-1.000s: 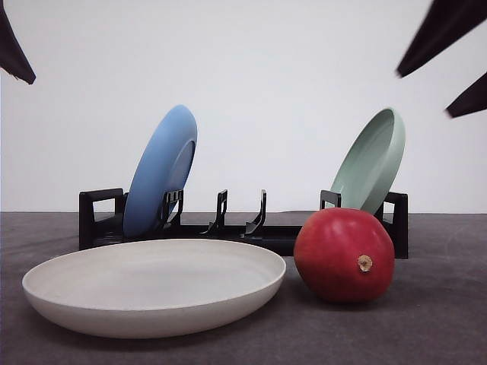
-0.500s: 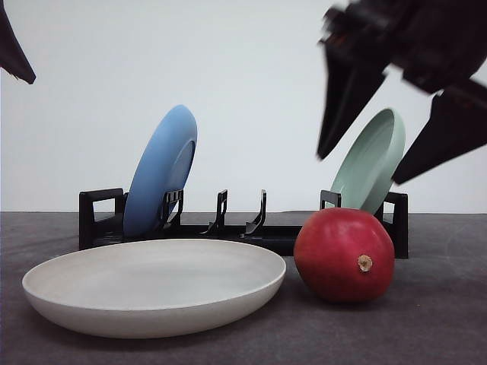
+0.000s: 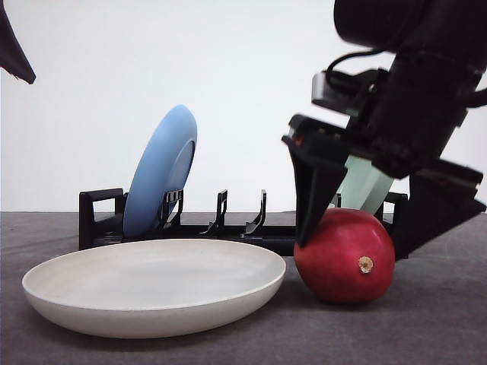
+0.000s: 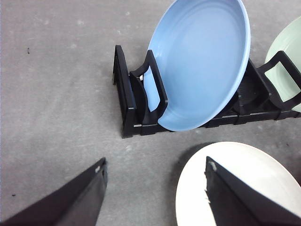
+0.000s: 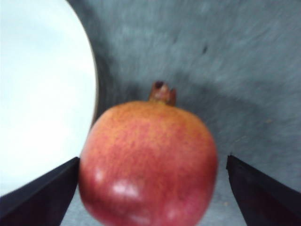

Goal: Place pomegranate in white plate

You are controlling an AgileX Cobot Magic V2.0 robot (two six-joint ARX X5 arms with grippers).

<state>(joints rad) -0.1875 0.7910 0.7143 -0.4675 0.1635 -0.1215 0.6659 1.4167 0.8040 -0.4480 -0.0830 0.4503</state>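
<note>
Nearest to me on the dark grey matte table (image 3: 441,334) sits the shallow, round, off-white plate with its raised rim (image 3: 152,304), lying flat and holding nothing, and just beside it to the right rests the glossy, deep red, roundish pomegranate (image 3: 344,257), its small tan stem nub turned toward the front. The fruit is on the table surface, close by the plate's rim, though I cannot tell whether the two touch. I can read no brand, label or writing on any of these things. The black right gripper (image 3: 365,232) hangs over the pomegranate with its jaws spread wide, one dark finger (image 3: 312,190) on each side of the fruit; from the right wrist view the finger tips stand beside the pomegranate (image 5: 148,162) and appear apart from its skin, so it has hold of nothing. Behind the fruit and plate runs a low black plastic dish rack (image 3: 99,217), with a round sky-blue plate (image 3: 161,171) leaning upright in its left end and a pale green plate (image 3: 365,186) at the right end, largely hidden behind the right gripper. The left gripper (image 4: 153,188) hovers above the table with its two black fingers spread well apart and nothing between them, near the rack's left end.
</note>
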